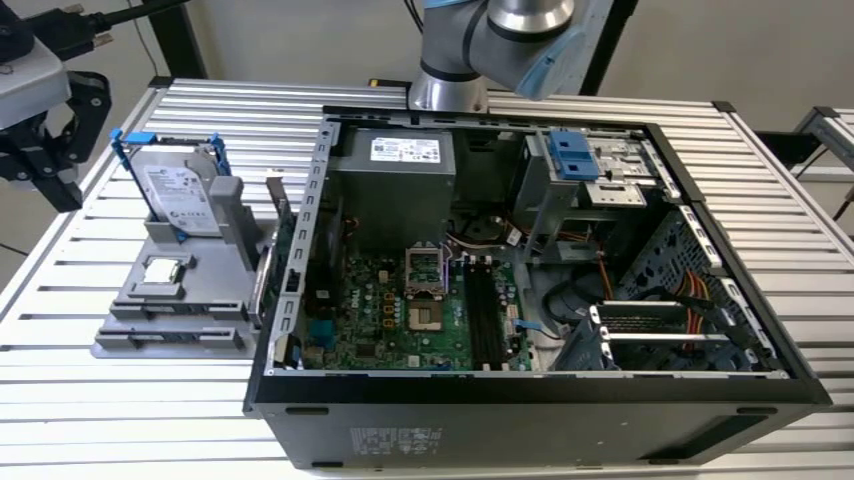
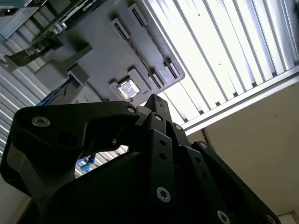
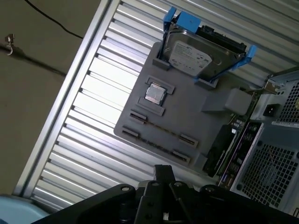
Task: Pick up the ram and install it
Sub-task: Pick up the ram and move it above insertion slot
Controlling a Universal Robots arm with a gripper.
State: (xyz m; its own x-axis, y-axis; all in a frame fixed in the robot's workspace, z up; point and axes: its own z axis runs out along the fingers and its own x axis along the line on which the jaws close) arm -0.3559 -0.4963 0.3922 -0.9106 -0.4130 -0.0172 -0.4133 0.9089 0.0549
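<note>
The ram [image 1: 180,338] is a slim bluish-green stick standing on edge along the near side of a grey holder [image 1: 140,300] on the table, at the exterior view's left of the open computer case [image 1: 534,400]. The black memory slots [image 1: 483,315] lie on the motherboard [image 1: 387,320] inside the case. My gripper [image 1: 47,170] hangs above the table's far edge at the exterior view's left, well apart from the holder. It is closed and holds nothing. In both wrist views its black body [image 3: 163,196] [image 2: 154,154] fills the foreground over the holder [image 3: 187,112].
A silver hard drive in a blue frame [image 1: 180,185] stands at the holder's far end, with a small square silver chip [image 1: 163,270] [image 3: 155,93] in front of it. An expansion card [image 3: 226,144] stands between holder and case. The arm's base [image 1: 447,60] rises behind the case.
</note>
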